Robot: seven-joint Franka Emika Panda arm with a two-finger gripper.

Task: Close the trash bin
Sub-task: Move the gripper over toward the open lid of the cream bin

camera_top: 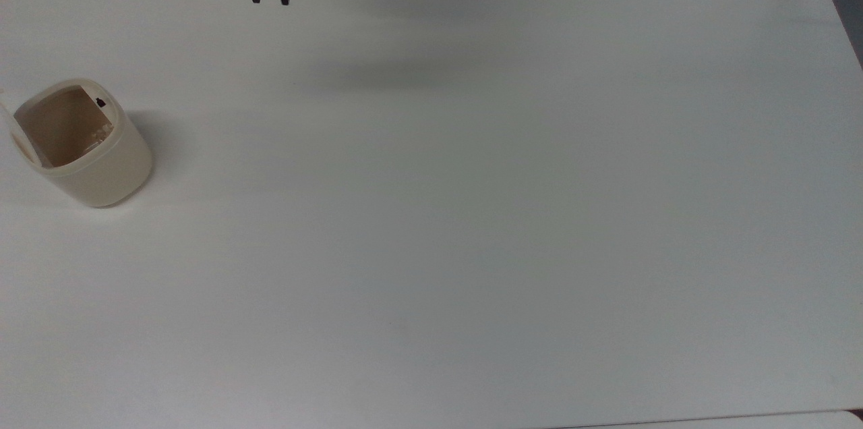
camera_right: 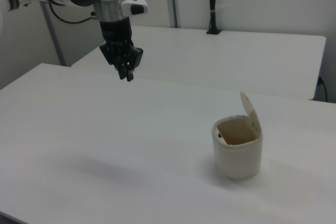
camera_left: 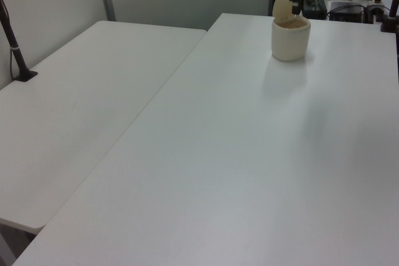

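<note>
One gripper (camera_right: 127,75), fingers nearly together and empty, hangs far from open trash bin (camera_right: 237,153)

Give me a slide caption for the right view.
Robot gripper hovers above the white table, apart from the open trash bin, lid up.

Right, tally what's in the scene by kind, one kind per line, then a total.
Trash bins: 1, the cream trash bin with its lid standing open.
White tables: 2, the main table and a second table beside it.
Robot pincers: 1, the black pincer hanging above the main table, apart from the bin.
Total: 4
</note>
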